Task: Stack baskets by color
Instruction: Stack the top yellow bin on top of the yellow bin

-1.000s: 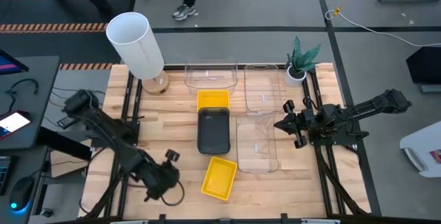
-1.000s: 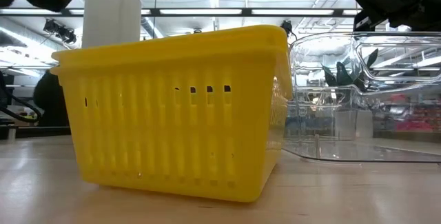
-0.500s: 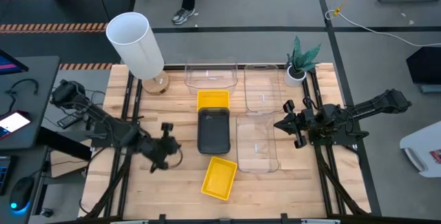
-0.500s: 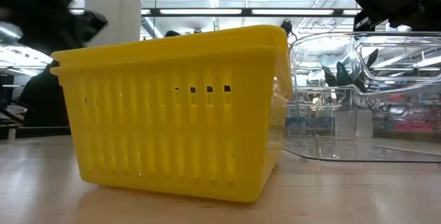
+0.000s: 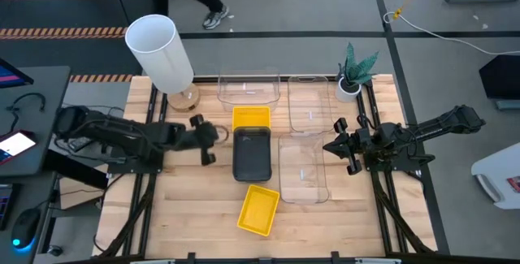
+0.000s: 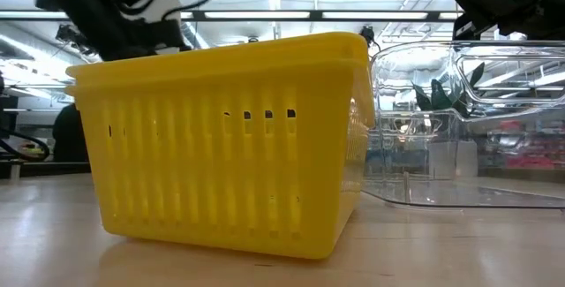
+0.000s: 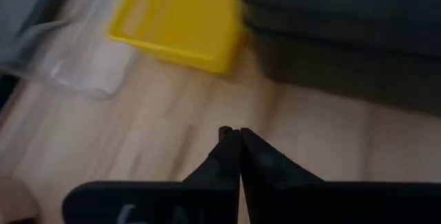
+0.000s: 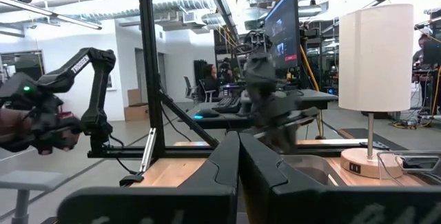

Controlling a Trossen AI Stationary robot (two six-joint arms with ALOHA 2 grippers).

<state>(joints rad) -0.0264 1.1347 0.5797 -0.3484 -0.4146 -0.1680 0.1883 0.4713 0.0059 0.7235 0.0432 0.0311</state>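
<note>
Two yellow baskets sit apart. One (image 5: 251, 119) touches the far end of the dark grey basket (image 5: 252, 153), the loose one (image 5: 259, 210) lies tilted off its near end. Left gripper (image 5: 207, 140), fingers pinched together and empty, hovers just left of the grey basket, nearer than the right gripper (image 5: 342, 149), also closed. Grey basket's long axis runs near-to-far. Left wrist view shows the far yellow basket (image 7: 178, 23) ahead; low view shows only the loose one (image 6: 221, 146).

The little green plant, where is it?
In the high view, the plant stands at the table's far right corner, beside a clear basket.
</note>
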